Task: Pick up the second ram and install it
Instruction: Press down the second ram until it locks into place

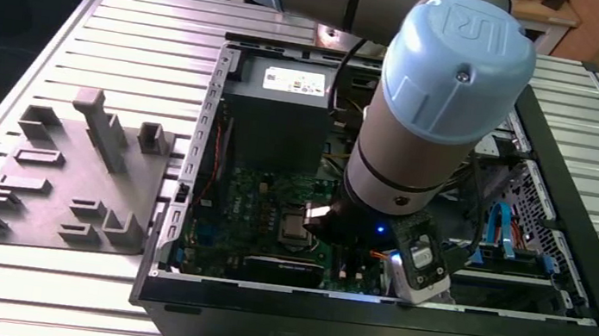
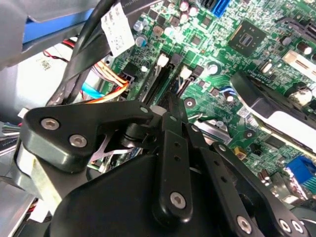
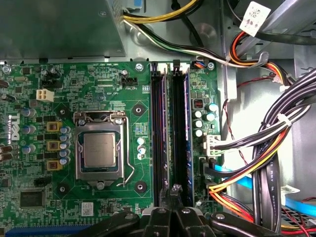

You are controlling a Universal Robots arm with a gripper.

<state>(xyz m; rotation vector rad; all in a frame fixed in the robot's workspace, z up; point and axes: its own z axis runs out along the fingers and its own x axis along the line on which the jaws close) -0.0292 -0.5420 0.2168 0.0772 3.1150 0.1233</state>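
Note:
In the first wrist view two long dark sticks stand edge-up, side by side, in the memory slots of the green motherboard [image 3: 74, 89]. The one I take for the second ram [image 3: 180, 128] has a bluish edge and lies closest to my gripper [image 3: 174, 188]. The gripper's fingers are shut, tips together, over the near end of that stick, and nothing shows between them. In the second wrist view the shut gripper [image 2: 171, 104] points down at the same two slots [image 2: 159, 83]. The arm [image 1: 435, 108] reaches down into the open computer case [image 1: 371, 334].
A processor socket [image 3: 98, 150] lies beside the slots. Bundled cables [image 3: 266, 148] run along the other side. The grey power-supply box [image 1: 282, 122] sits at the case's far end. A grey tray with upright blocks [image 1: 66, 181] lies on the slatted table at the exterior view's left.

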